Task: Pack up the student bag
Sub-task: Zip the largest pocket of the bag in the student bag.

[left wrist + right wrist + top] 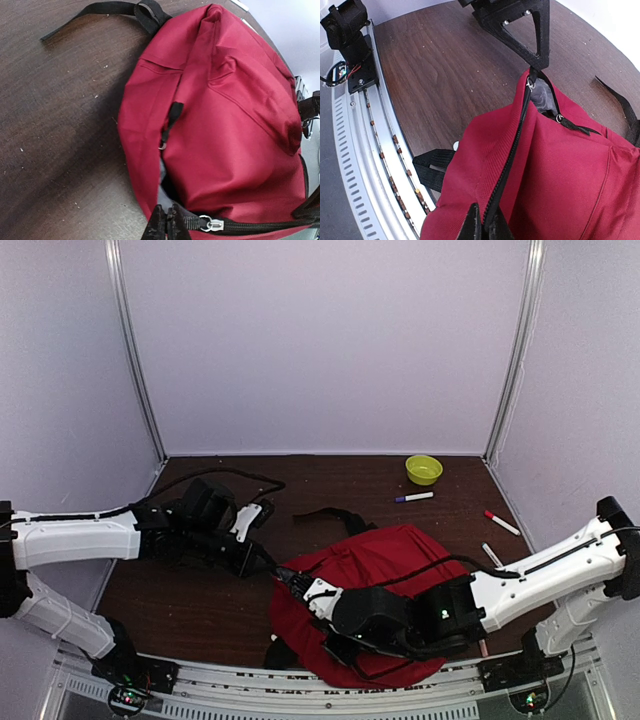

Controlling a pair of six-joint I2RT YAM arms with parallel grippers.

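Soft, even light falls from above, tinting the pale walls (320,340) faintly lilac and leaving only weak, fuzzy shadows on the dark table (200,590). In the wrist views the wood carries a dull sheen and the student bag (235,150) is in sharp focus. The metal rail (370,165) bows with wide-angle distortion, and the left view's upper right corner is washed out.

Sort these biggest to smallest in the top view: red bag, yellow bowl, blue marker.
1. red bag, clearly largest
2. yellow bowl
3. blue marker: about as long as the bowl, but far thinner
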